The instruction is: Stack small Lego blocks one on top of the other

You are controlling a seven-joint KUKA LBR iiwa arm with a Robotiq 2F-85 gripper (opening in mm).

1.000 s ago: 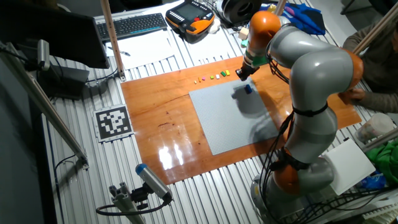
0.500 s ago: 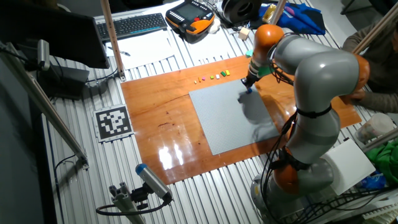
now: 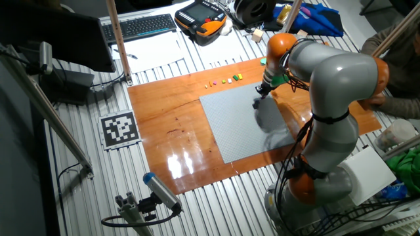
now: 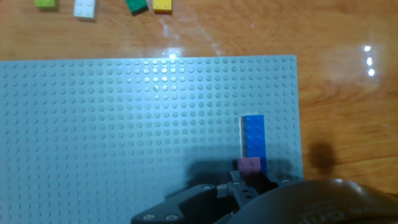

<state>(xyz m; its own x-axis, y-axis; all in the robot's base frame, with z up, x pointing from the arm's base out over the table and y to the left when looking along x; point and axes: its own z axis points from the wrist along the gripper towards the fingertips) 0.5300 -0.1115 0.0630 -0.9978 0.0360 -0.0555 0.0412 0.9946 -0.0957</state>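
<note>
**Tool low over the blue brick on the grey plate**

At the far left of the fixed view a printed marker tag lies on the slatted metal worktop, with a keyboard behind it. Moving right, a wooden board rests on the worktop and carries a large grey studded plate.

Past the plate's far edge a short row of small loose bricks sits on the wood. The hand view shows four of them along its top edge: a lime one, a white one, a green one and a yellow one, each apart from its neighbour and all well clear of the plate.

Further right, near the plate's right edge, a long blue brick is seated on the studs. A small pink brick sits at its near end, touching it; whether it lies on top of the blue brick or just against it I cannot tell.

The tool is down at the plate, right at the pink brick. Its dark body hides the fingertips, so I cannot tell whether they are apart or pressed together, nor whether they grip the pink brick.
</note>
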